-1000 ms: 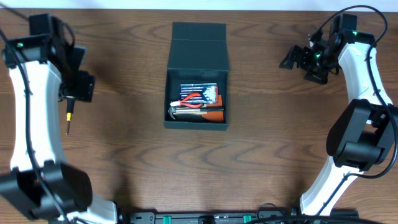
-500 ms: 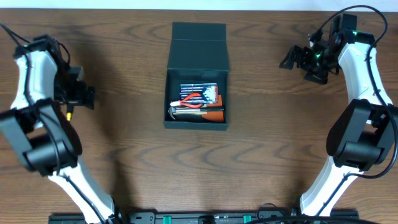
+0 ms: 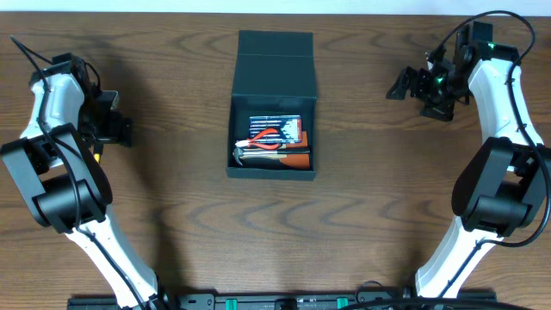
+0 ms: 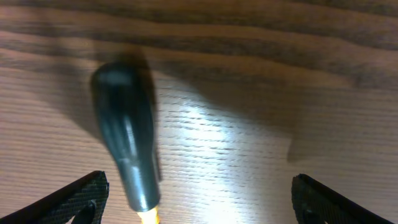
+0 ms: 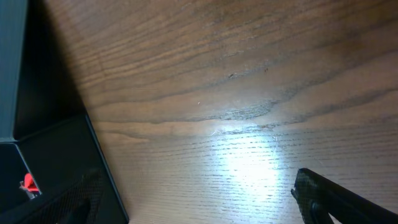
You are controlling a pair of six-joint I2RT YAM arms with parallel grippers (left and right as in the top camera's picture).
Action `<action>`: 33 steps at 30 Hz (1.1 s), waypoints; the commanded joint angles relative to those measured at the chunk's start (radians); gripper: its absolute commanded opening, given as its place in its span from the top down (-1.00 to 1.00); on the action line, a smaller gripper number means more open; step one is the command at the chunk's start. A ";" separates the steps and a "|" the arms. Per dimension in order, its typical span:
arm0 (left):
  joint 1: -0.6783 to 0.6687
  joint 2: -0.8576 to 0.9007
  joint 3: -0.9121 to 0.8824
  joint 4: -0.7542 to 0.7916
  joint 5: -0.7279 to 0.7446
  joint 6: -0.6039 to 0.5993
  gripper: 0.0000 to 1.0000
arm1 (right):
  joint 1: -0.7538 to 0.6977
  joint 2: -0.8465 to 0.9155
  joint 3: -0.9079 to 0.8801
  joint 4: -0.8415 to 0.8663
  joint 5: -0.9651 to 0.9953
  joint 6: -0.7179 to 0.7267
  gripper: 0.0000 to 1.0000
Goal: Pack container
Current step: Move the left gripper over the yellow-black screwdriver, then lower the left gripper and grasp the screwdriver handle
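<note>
1. here's the container (image 3: 274, 103), dark teal, at upper centre of the overhead frame on the wooden surface (image 3: 362, 215), with its lid flap thrown back toward the top edge.
2. inside it, red-handled pliers (image 3: 269, 135) lie over a blue-and-white pack (image 3: 275, 121), with an orange piece (image 3: 297, 159) below (what that piece is, i can't make out).
3. left pincer (image 3: 110, 129) is at the far left of the frame, well apart from the container. its fingertips (image 4: 81, 196) sit in the bottom corners of the wrist view, spread wide, pinching nothing.
4. between them lies a screwdriver (image 4: 127, 149), black handle, yellow collar, flat on the surface.
5. right pincer (image 3: 413, 86) is at upper right, also spread wide and empty over bare wood. the container's wall (image 5: 56, 162) shows at the left of its wrist view.
</note>
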 commanded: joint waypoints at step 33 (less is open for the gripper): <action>0.034 0.038 -0.002 -0.069 0.018 0.222 0.89 | 0.010 0.011 0.001 -0.045 0.011 0.007 -0.98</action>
